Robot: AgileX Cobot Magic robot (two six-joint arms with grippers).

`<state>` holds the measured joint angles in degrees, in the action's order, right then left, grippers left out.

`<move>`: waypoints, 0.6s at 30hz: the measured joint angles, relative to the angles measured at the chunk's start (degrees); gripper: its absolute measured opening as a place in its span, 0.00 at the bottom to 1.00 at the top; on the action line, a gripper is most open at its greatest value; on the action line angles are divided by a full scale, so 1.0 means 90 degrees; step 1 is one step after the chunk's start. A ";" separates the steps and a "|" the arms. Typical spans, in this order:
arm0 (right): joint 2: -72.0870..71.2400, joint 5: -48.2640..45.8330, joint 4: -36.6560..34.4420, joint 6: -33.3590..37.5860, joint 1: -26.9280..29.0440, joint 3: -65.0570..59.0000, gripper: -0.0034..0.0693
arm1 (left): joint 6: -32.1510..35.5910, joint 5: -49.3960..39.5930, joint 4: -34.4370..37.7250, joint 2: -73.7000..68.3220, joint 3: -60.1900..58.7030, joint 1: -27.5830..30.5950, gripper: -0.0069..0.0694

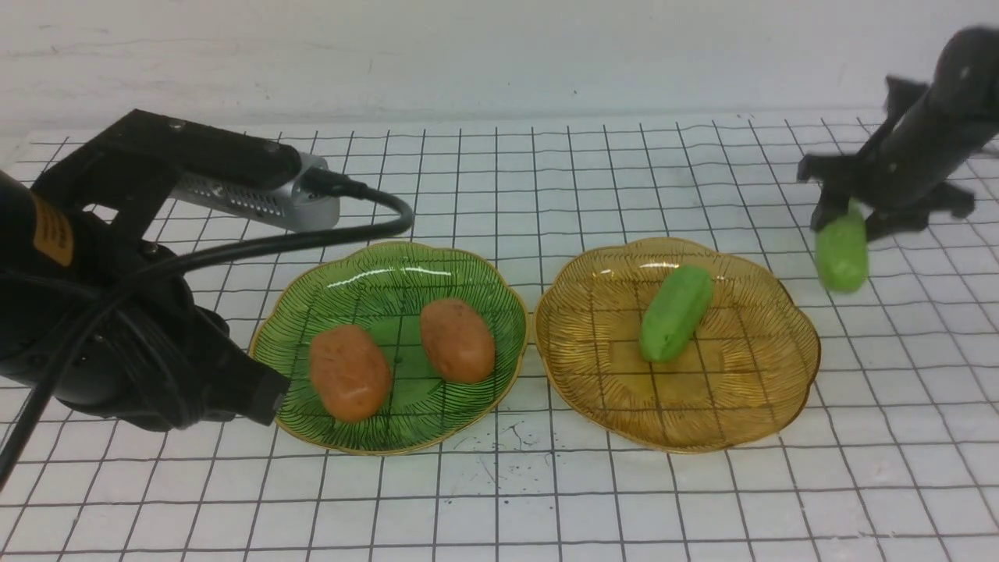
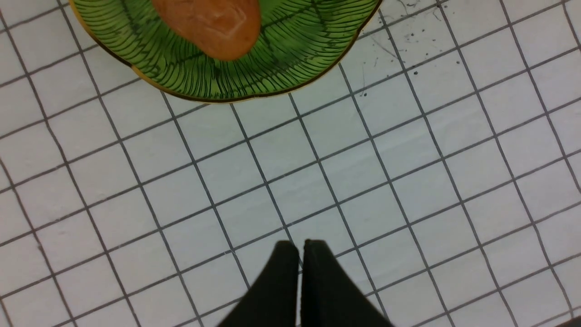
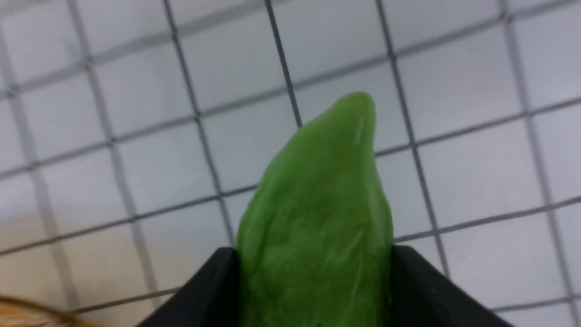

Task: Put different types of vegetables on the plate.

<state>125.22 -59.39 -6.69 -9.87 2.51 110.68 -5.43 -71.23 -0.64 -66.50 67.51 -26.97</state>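
Just right of the amber plate [image 1: 593, 367], the right pincer [image 1: 852, 222] clasps a cucumber [image 1: 841, 254], probably to join the other cucumber [image 1: 675, 312] there; potatoes [image 1: 349, 382] fill the green plate [image 1: 375, 269], left pincer [image 2: 299, 247] clenched empty.

two potatoes [image 1: 350, 382] [image 1: 457, 339], two cucumbers [image 1: 676, 312] [image 1: 841, 251], two plates [image 1: 375, 273] [image 1: 726, 390]

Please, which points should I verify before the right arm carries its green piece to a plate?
1. Right gripper closed on the held cucumber from both sides: ok.
2. Held cucumber clear of the table: cannot tell.
3. Amber plate has free room beside the lying cucumber: ok.
4. Left gripper shut, away from the amber plate: ok.
5. Both potatoes rest in the green plate: ok.
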 joint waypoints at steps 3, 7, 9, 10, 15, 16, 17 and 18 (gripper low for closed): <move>-0.0308 -0.0873 -0.0437 0.0162 0.0005 0.0571 0.57 | 0.0000 0.0000 -0.0012 0.0013 0.0000 0.0000 0.08; -0.0415 -0.1188 -0.1077 0.0579 -0.0056 0.0773 0.57 | -0.0007 0.0000 -0.0012 0.0013 0.0000 0.0000 0.08; -0.0415 -0.1224 -0.1291 0.0689 -0.0101 0.0649 0.57 | -0.0012 0.0000 -0.0012 0.0013 0.0000 0.0000 0.08; -0.0415 -0.1231 -0.1382 0.0707 -0.0140 0.0546 0.57 | -0.0012 0.0000 -0.0014 0.0013 0.0000 0.0000 0.08; -0.0424 -0.1245 -0.1453 0.0747 -0.0384 -0.0468 0.57 | -0.0012 0.0000 -0.0019 0.0013 0.0000 0.0000 0.08; -0.0429 -0.1245 -0.1453 0.0759 -0.0459 -0.0762 0.57 | -0.0012 0.0000 -0.0019 0.0013 0.0000 0.0000 0.08; -0.0429 -0.1250 -0.1453 0.0769 -0.0520 -0.0934 0.57 | -0.0012 -0.0006 -0.0019 0.0013 0.0000 0.0000 0.08; -0.0421 -0.1250 -0.1447 0.0784 -0.0599 -0.1106 0.57 | -0.0012 -0.0006 -0.0019 0.0013 0.0000 0.0000 0.08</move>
<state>121.43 -70.64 -19.71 -2.81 -2.87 100.73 -5.55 -71.29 -0.82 -66.38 67.51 -26.97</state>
